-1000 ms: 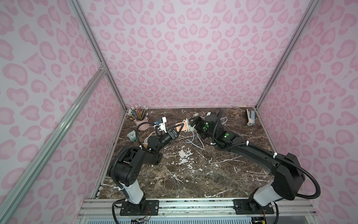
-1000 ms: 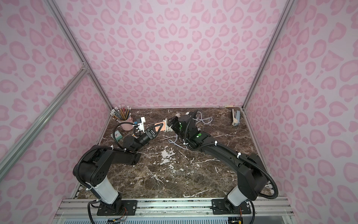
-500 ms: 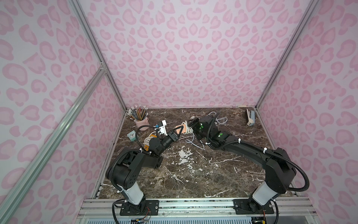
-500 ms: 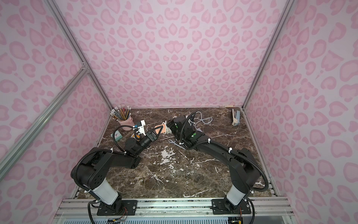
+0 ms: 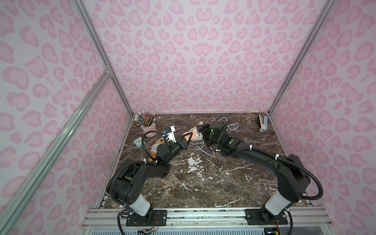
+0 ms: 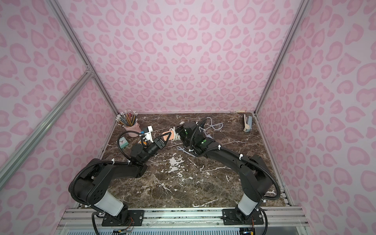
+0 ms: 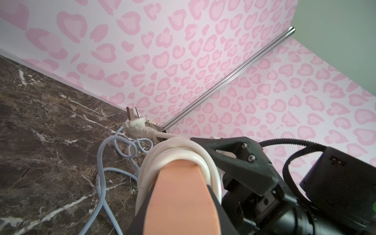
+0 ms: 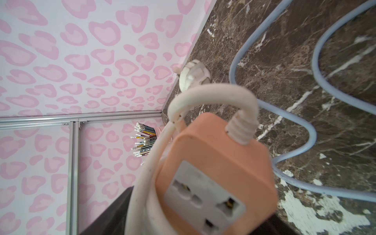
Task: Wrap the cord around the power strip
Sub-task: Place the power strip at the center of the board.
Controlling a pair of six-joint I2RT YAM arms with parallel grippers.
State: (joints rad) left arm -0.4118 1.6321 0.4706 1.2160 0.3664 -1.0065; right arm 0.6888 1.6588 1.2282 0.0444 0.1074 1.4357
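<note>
Left wrist view shows the orange power strip (image 7: 179, 193) clamped at one end in the left gripper (image 5: 187, 138), whose jaws are closed on its body and hold it clear of the marble table (image 7: 40, 122). In both top views the strip hangs to the right of the pink pencil cup (image 5: 148, 130), nearer the table's middle than the cup and well apart from it. Its long axis runs left to right across the table, angled a little toward the back wall. The gripped end is the one nearer the cup. The end where the cord comes out points away from the cup, at the right gripper (image 5: 201, 130). The white cord (image 7: 183, 154) is coiled in several turns around that far end. Its plug (image 7: 135, 124) sticks out free past the coils, farther again from the cup, with its prongs toward the back wall. The right wrist view looks at the strip nearly end-on, with the socket face showing. The right gripper's jaws stand apart just beside the coils; whether they touch the cord I cannot tell. A pale blue cable (image 5: 203, 149) lies loose on the table, farther from the cup than the strip.
</note>
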